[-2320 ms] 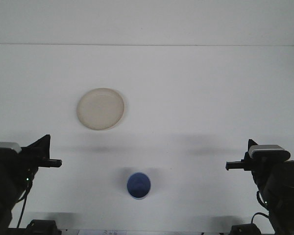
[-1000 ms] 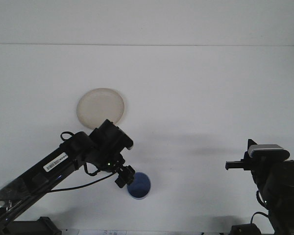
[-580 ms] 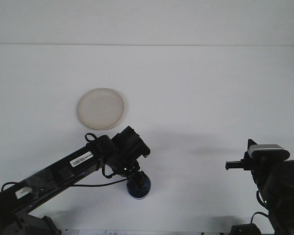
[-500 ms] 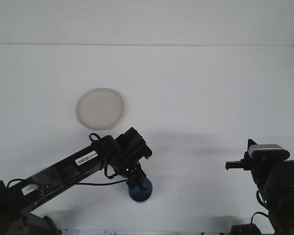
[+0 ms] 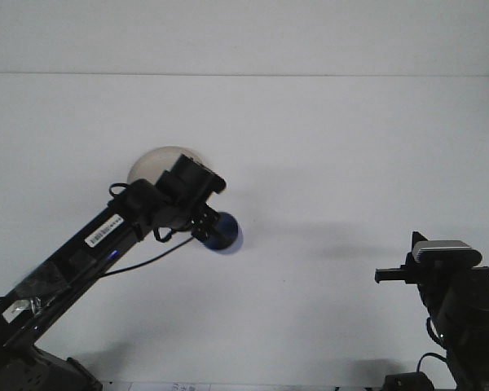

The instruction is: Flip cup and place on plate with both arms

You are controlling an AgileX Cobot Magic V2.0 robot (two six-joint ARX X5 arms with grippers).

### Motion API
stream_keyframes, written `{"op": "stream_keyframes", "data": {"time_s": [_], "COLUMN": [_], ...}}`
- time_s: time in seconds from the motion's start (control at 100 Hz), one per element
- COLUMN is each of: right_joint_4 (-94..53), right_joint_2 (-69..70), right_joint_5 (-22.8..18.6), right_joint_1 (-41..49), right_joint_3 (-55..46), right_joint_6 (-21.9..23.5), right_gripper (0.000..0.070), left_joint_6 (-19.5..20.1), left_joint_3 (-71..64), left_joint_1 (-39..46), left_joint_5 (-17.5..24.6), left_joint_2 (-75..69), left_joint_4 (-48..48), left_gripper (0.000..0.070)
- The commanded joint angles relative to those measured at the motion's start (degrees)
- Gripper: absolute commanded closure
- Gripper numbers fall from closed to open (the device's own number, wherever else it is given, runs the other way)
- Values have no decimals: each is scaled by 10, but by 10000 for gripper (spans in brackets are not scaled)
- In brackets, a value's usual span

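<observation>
A blue cup [image 5: 224,232] hangs in the air above the white table, tilted only a little, with my left gripper [image 5: 209,228] shut on it. The left arm reaches up from the lower left. A beige plate [image 5: 151,162] lies just behind the arm's wrist, and only its upper left part shows. My right gripper [image 5: 385,275] rests low at the right edge, far from the cup, pointing left.
The white table [image 5: 350,147] ends at a white wall along the back. The left arm's black cable loops below its wrist.
My left gripper closed on the cup at the table's front, then lifted it up and back toward the plate, tilting it only a little. The right arm has not moved.
</observation>
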Motion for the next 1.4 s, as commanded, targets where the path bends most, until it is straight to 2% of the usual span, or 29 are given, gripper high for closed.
{"op": "stream_keyframes", "data": {"time_s": [0.0, 0.17, 0.34, 0.56, 0.9, 0.94, 1.02, 1.08, 1.2, 1.32, 1.39], "right_joint_4": [3, 2, 3, 3, 3, 3, 2, 2, 2, 2, 2], "right_joint_2": [4, 4, 4, 4, 4, 4, 4, 4, 4, 4, 4], "right_joint_5": [2, 2, 2, 2, 2, 2, 2, 2, 2, 2, 2], "right_joint_1": [0, 0, 0, 0, 0, 0, 0, 0, 0, 0, 0], "right_joint_3": [6, 6, 6, 6, 6, 6, 6, 6, 6, 6, 6], "right_joint_6": [8, 8, 8, 8, 8, 8, 8, 8, 8, 8, 8], "right_gripper": [700, 700, 700, 700, 700, 700, 700, 700, 700, 700, 700], "left_joint_6": [-9, -5, -6, -7, -6, -6, -7, -7, -7, -7, -23], "left_joint_3": [35, 78, 89, 89, 89, 89, 89, 89, 89, 99, 115], "left_joint_1": [33, 150, 222, 254, 257, 257, 260, 261, 262, 265, 267], "left_joint_5": [-26, -39, -39, -39, -39, -39, -39, -39, -38, -38, -38], "left_joint_2": [9, 38, 95, 152, 173, 173, 173, 173, 173, 173, 172], "left_joint_4": [7, 33, 38, 62, 84, 86, 85, 83, 86, 103, 114], "left_gripper": [696, 696, 696, 696, 679, 654, 506, 427, 334, 182, 156]}}
